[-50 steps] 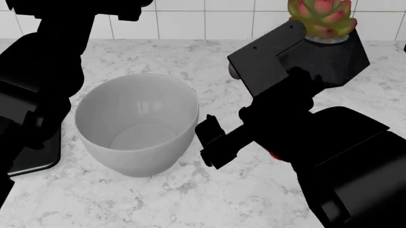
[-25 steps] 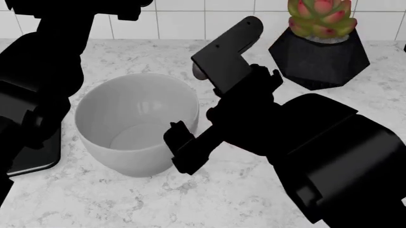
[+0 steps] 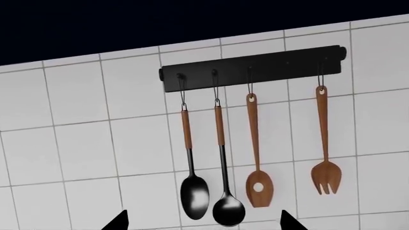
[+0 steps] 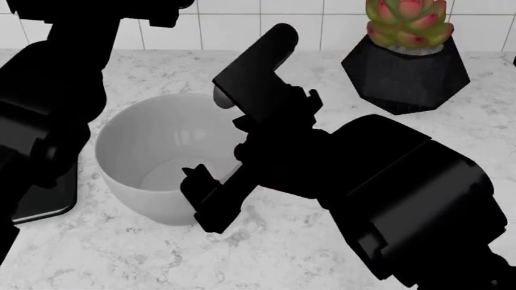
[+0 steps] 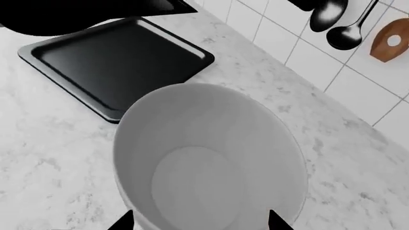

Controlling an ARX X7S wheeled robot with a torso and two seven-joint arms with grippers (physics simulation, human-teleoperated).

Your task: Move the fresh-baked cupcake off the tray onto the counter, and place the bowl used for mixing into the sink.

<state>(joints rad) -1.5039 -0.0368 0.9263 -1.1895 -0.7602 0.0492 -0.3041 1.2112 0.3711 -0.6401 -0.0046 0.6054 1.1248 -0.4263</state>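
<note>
Looking down from the head camera, I see the bowl (image 4: 165,160) upright on the counter (image 4: 96,254), with my right gripper (image 5: 198,221) over its near-right rim. In the right wrist view two dark fingertips (image 5: 122,221) stand apart, so that gripper is spread and grips nothing. The tray (image 5: 115,62) lies just left of the bowl, bare. My left gripper (image 3: 201,221), fingertips apart too, faces a wall rack (image 3: 252,67) of hanging utensils. A potted succulent (image 4: 407,54) sits far right.
</note>
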